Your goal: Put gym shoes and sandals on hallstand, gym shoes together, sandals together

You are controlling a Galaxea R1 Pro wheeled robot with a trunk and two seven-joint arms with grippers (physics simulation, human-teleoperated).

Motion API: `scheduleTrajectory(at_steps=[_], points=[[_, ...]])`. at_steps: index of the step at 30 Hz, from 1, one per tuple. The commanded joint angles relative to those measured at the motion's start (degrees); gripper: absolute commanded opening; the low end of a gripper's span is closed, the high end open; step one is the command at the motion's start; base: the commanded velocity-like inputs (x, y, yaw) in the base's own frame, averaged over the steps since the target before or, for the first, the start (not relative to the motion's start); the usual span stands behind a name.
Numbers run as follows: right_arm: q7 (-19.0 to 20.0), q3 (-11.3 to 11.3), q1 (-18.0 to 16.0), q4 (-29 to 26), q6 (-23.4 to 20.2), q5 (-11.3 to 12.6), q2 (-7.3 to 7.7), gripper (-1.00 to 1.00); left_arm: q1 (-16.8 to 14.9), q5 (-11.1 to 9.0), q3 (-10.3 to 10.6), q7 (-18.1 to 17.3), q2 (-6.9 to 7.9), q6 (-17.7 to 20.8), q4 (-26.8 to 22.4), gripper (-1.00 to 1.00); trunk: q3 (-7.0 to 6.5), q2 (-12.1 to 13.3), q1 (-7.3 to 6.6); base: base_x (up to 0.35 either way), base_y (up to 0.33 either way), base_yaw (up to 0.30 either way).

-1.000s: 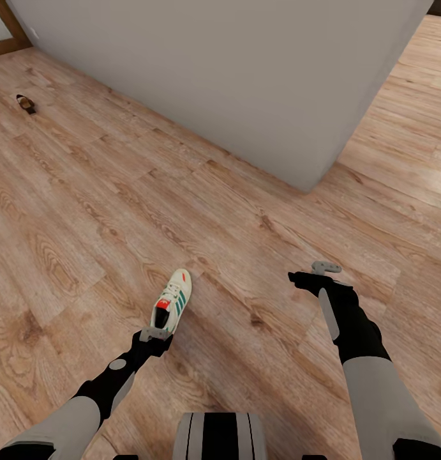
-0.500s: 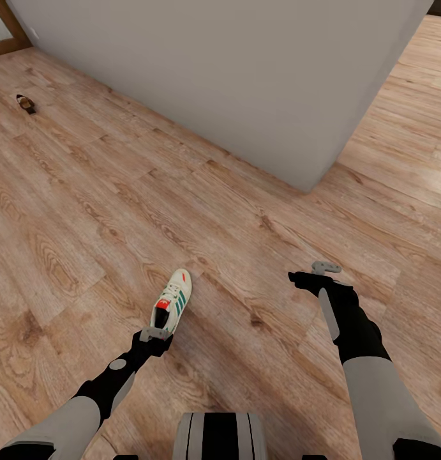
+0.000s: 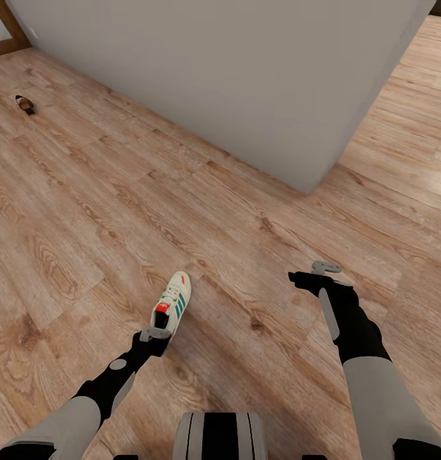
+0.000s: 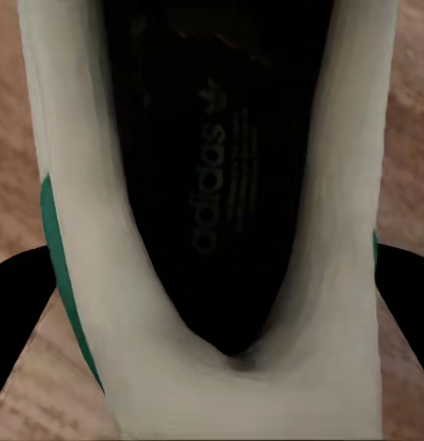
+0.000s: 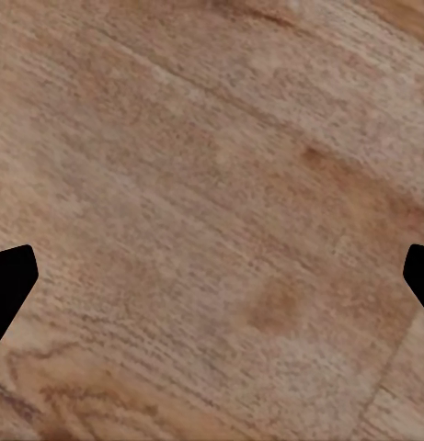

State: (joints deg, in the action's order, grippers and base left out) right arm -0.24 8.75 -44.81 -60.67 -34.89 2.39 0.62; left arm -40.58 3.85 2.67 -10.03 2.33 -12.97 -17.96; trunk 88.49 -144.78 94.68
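Observation:
One white gym shoe (image 3: 171, 300) with green stripes and a red tongue lies on the corridor floor (image 3: 86, 217), toe pointing away from me. My left gripper (image 3: 154, 333) is at its heel. In the left wrist view the heel (image 4: 221, 386) sits between the two dark fingers (image 4: 14, 317), which press on its sides. A small dark brown sandal (image 3: 25, 104) lies far off at the upper left. My right gripper (image 3: 325, 267) hangs open over bare planks, its fingertips (image 5: 9, 276) wide apart. The hallstand is out of view.
A large light-grey wall block (image 3: 246, 76) fills the upper part of the head view, with its corner (image 3: 307, 190) ahead of my right arm. Wood floor runs on past it to the right. A wooden door frame (image 3: 6, 32) stands at the far upper left.
The gym shoe has shifted slightly toward me. The right arm has not moved.

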Motion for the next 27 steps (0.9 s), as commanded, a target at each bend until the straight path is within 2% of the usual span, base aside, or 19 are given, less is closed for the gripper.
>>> scheduleTrajectory(at_steps=[1,27], points=[[-0.03,0.04,-0.02,-0.06,-0.27,0.24,0.00,1.00,-0.03,0.45,0.17,0.17,0.04,-0.30,0.03,-1.00,0.03,-0.01,-0.01,0.002,0.000,0.000],[0.00,0.02,-0.03,-0.06,-0.27,0.24,0.00,1.00,-0.03,0.37,0.23,0.10,0.04,-0.31,0.03,-1.00,0.03,-0.01,-0.01,0.000,0.000,0.000]])
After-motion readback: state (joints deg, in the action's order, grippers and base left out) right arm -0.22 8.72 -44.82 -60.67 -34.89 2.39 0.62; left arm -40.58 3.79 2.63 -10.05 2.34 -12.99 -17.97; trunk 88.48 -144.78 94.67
